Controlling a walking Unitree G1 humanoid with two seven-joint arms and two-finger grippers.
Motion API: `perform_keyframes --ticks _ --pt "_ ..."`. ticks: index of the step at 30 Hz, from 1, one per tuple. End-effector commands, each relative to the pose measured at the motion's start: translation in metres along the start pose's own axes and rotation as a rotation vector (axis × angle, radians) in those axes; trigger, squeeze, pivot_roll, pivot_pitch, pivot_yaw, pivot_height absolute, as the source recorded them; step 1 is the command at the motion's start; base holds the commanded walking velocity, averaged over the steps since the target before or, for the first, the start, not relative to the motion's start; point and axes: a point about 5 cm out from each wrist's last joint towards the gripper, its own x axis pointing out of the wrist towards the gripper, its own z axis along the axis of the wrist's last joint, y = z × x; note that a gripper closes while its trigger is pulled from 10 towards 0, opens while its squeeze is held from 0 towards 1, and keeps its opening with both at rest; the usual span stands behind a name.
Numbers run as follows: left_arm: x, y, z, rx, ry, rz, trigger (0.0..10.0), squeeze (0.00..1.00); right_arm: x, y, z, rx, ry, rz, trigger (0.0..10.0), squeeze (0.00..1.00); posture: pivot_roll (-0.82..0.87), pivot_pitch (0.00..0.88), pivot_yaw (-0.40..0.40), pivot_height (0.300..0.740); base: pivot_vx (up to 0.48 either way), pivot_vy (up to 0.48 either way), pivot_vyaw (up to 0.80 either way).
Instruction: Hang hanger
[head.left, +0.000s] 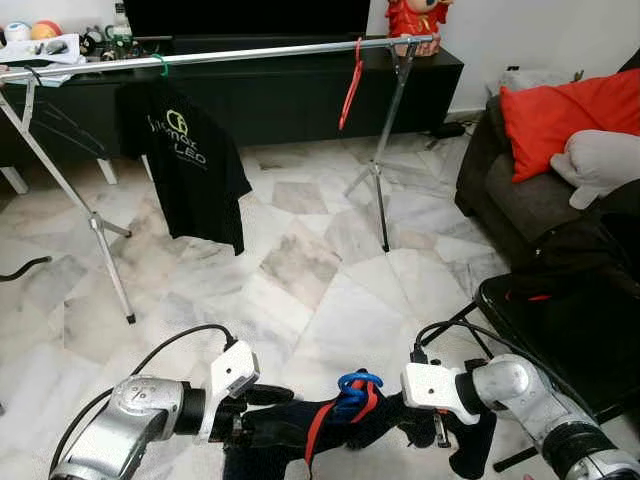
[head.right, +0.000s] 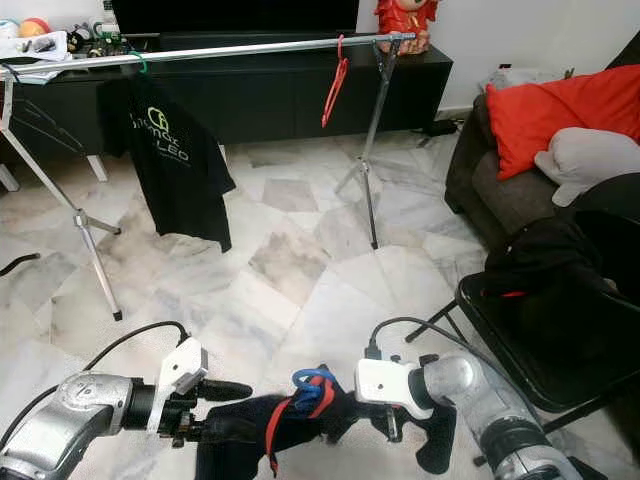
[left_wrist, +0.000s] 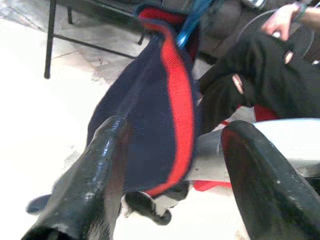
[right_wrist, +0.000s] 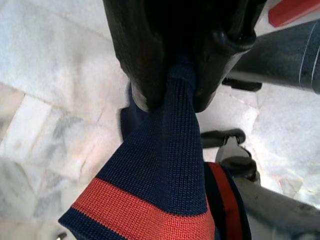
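The right gripper is holding a navy garment (head.left: 300, 425) with red stripes low over the marble floor (head.left: 300, 270). Its blue hanger (head.left: 358, 385) is poking up between the grippers. The left gripper (head.left: 262, 405) is sitting at the cloth's left end, fingers spread apart. The right gripper (right_wrist: 175, 95) is pinching the knit tight. Beyond, a black t-shirt (head.left: 185, 165) and red hanger (head.left: 351, 82) are hanging on the rail (head.left: 250, 52).

Ribbed knit garment (right_wrist: 170, 180); glossy marble floor (head.left: 300, 270).
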Motion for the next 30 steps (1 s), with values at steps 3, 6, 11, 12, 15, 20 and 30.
perform_keyframes --ticks 3,6,11,12,15,20,30 --pt "0.009 0.004 -0.001 0.048 0.01 0.038 10.0 1.0 -0.005 -0.008 0.015 -0.036 -0.09 -0.004 0.0 0.0 -0.03 0.111 -0.071 0.721 0.0 0.0 0.0" --pt "0.013 0.006 -0.003 0.085 0.018 0.067 10.0 0.97 -0.005 -0.008 0.018 -0.041 -0.108 0.008 0.0 0.0 -0.03 0.11 -0.071 0.721 0.0 0.0 0.0" --pt "0.02 0.005 -0.002 0.063 -0.009 0.038 10.0 0.0 -0.005 -0.007 0.021 -0.055 -0.125 0.028 0.0 0.0 -0.04 0.107 -0.073 0.721 0.0 0.0 0.0" --pt "0.021 0.005 -0.001 0.06 -0.02 0.028 10.0 0.0 -0.005 -0.007 0.022 -0.057 -0.129 0.031 0.0 0.0 -0.04 0.107 -0.074 0.721 0.0 0.0 0.0" --pt "0.024 0.003 0.002 0.056 -0.04 -0.008 10.0 0.0 -0.004 -0.007 0.027 -0.067 -0.148 0.038 0.0 0.0 -0.04 0.107 -0.077 0.721 0.0 0.0 0.0" --pt "0.027 0.001 0.003 0.06 -0.054 -0.025 10.0 0.0 -0.001 -0.008 0.03 -0.072 -0.156 0.04 0.0 0.0 -0.04 0.108 -0.08 0.721 0.0 0.0 0.0" --pt "0.032 0.003 0.009 0.075 -0.077 -0.01 10.0 0.0 0.007 -0.013 0.037 -0.049 -0.158 0.008 0.0 0.0 -0.03 0.115 -0.082 0.721 0.0 0.0 0.0"
